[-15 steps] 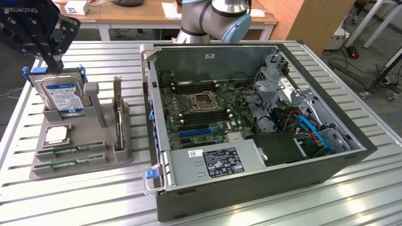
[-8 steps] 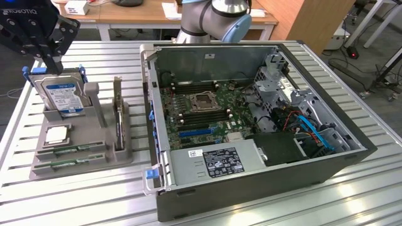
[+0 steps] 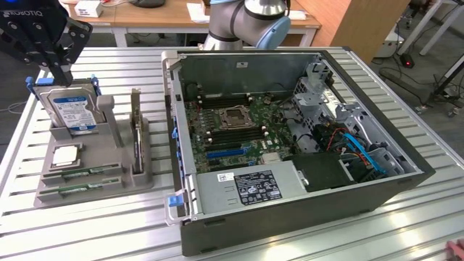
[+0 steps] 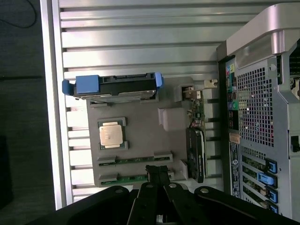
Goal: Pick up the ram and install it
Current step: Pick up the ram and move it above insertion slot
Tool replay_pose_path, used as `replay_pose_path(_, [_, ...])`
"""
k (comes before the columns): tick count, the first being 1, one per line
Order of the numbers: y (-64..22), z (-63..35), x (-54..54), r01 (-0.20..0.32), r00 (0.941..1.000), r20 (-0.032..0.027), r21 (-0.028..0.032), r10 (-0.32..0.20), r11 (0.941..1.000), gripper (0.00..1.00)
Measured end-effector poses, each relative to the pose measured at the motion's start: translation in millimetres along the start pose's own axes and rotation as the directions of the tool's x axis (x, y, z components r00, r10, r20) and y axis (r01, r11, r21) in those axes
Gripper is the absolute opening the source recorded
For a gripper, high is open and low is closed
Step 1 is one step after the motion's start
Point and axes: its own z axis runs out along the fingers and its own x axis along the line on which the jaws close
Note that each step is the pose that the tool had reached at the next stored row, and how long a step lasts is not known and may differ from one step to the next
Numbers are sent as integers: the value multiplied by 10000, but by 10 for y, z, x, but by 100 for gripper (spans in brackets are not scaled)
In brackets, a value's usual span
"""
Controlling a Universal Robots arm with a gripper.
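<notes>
**Exterior view:** A Universal Robots arm's gripper (image 3: 64, 80), marked "ROBOTIQ", hangs high over the ram end of a grey parts holder (image 3: 101, 155). The holder sits near the tabletop (image 3: 108, 60) edge on the exterior view's left. The fingers (image 3: 60, 68) look pressed together and carry nothing. The ram (image 3: 81, 175) lies flat in the holder just beside the processor chip (image 3: 65, 156), well below and apart from the gripper. A second ram stick (image 3: 76, 189) lies beside it, at the holder's near end. In the open computer case (image 3: 290, 228), the motherboard (image 3: 239, 122) shows dark memory slots (image 3: 217, 100) that appear to hold no green stick. By that showing the ram is neither picked up nor installed. Print on the hard drive label and the power supply (image 3: 246, 187) sticker is too small to read.

**Wrist view:** Looking down, the gripper (image 4: 157, 169) points toward the holder (image 4: 140, 136). The ram (image 4: 136, 160) and the second ram stick (image 4: 124, 178) are seated in their grooves, and the fingers (image 4: 157, 174) look clenched and empty.
</notes>
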Motion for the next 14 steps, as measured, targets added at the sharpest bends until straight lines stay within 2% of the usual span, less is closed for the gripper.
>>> replay_pose_path(14, [0, 0, 1, 138, 9999, -6, -4, -138, 9999, 9])
